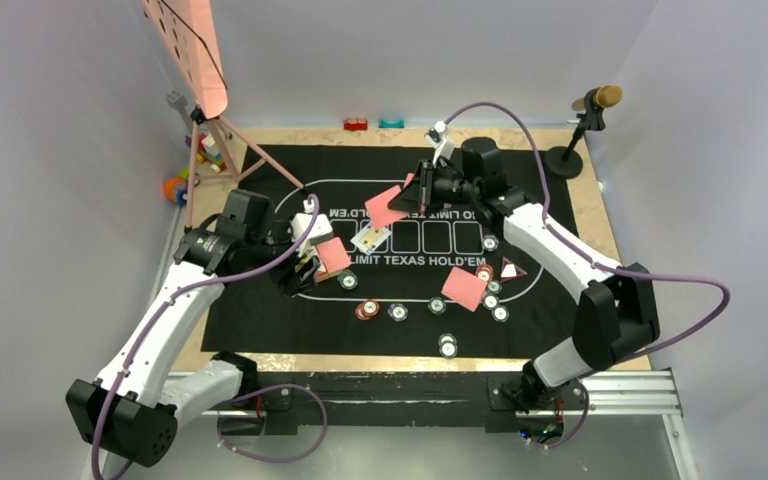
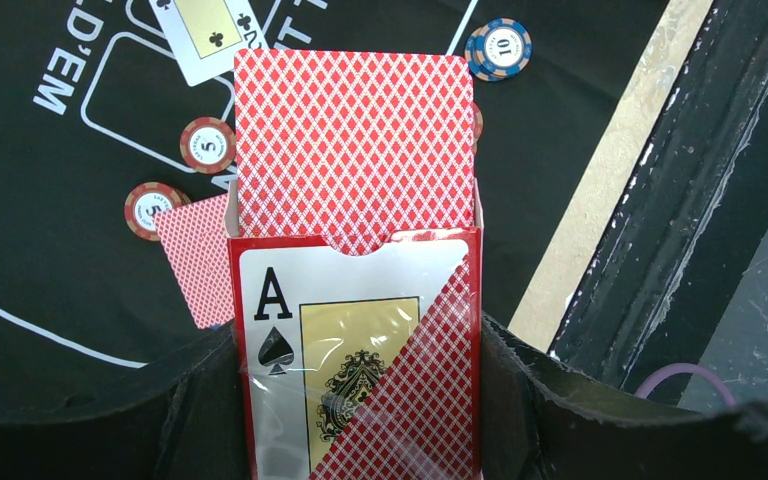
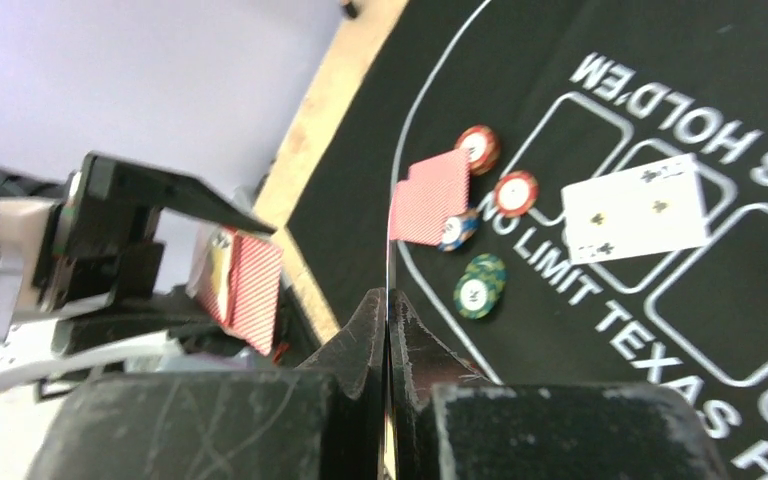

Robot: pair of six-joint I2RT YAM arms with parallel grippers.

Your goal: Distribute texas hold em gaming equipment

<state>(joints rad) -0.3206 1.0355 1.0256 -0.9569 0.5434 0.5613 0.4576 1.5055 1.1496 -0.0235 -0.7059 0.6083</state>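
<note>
Nearest the arm bases, two dark-edged chips sit at the near edge of the black mat. Just beyond them are a red chip stack and more chips in a loose row. A red-backed card lies face down on the mat to the right of that row. Further in on the left, the left gripper is clamped on an open card box printed with the ace of spades. The box is held above the mat, and a red-backed deck card stands partly out of its top. A face-up club card lies across the printed boxes mid-mat. Farthest out, the right gripper is pinched tight on the edge of a single playing card, lifted off the mat.
</note>
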